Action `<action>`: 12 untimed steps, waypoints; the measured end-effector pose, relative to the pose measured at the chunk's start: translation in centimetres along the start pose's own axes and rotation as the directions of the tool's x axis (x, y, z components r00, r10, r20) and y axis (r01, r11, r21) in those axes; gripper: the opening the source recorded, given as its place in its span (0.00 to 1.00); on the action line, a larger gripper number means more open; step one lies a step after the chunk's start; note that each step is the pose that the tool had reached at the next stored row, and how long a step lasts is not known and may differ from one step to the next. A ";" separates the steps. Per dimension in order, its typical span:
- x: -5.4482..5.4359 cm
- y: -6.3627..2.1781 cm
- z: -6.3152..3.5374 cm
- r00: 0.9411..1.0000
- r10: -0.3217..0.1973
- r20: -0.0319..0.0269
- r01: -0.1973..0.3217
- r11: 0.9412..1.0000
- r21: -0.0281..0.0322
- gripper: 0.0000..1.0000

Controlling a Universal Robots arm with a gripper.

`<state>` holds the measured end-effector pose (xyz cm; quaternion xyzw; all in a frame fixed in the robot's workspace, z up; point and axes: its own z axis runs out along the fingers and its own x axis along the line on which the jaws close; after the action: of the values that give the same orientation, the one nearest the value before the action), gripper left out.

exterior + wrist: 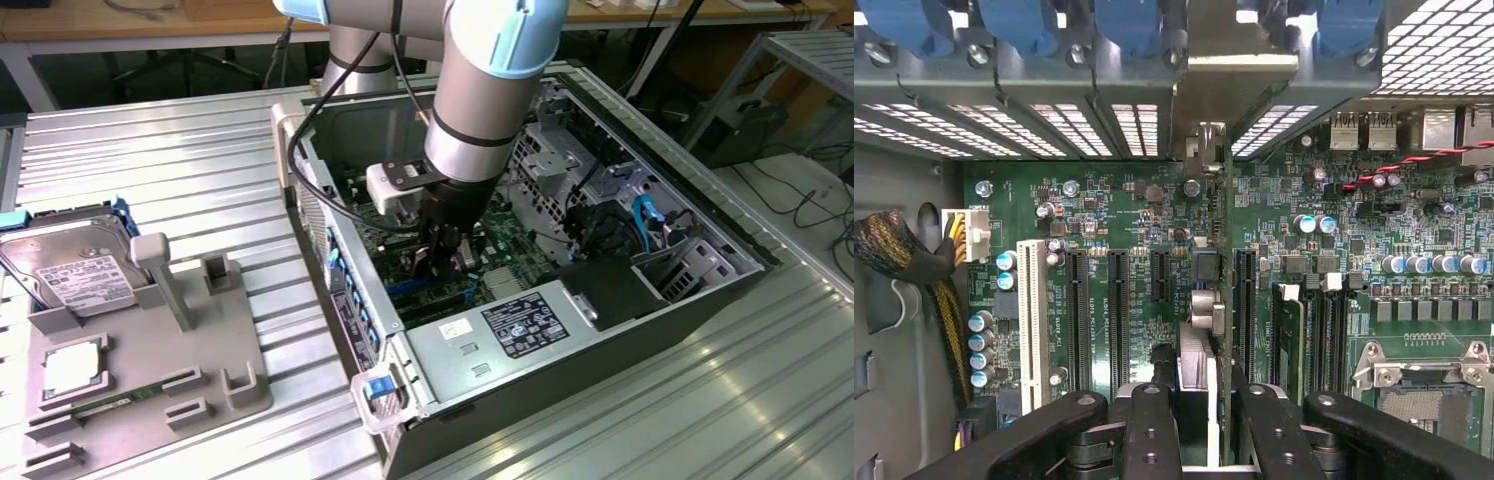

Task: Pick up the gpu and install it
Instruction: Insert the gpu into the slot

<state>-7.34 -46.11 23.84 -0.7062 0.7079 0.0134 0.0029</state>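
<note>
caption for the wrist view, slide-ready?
Gripper holds the gpu edge-on over the motherboard slots inside the open computer case.

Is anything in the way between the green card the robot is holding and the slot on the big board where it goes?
Nothing visible blocks it. The gripper holds the gpu edge-on, right over the motherboard inside the computer case, in line with the long dark slots. The nearest parts stand off to the sides.

Open computer case [534,340], hard drive [74,265]
</note>
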 end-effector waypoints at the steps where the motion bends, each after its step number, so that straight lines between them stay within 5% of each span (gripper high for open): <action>1: 0.0 0.00 0.01 1.000 0.000 0.000 0.000 1.000 0.000 0.28; 12: -0.2 -0.07 0.10 1.000 0.000 0.000 0.000 1.000 0.000 0.28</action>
<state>-7.27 -45.90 23.75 -0.7062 0.7079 0.0135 0.0031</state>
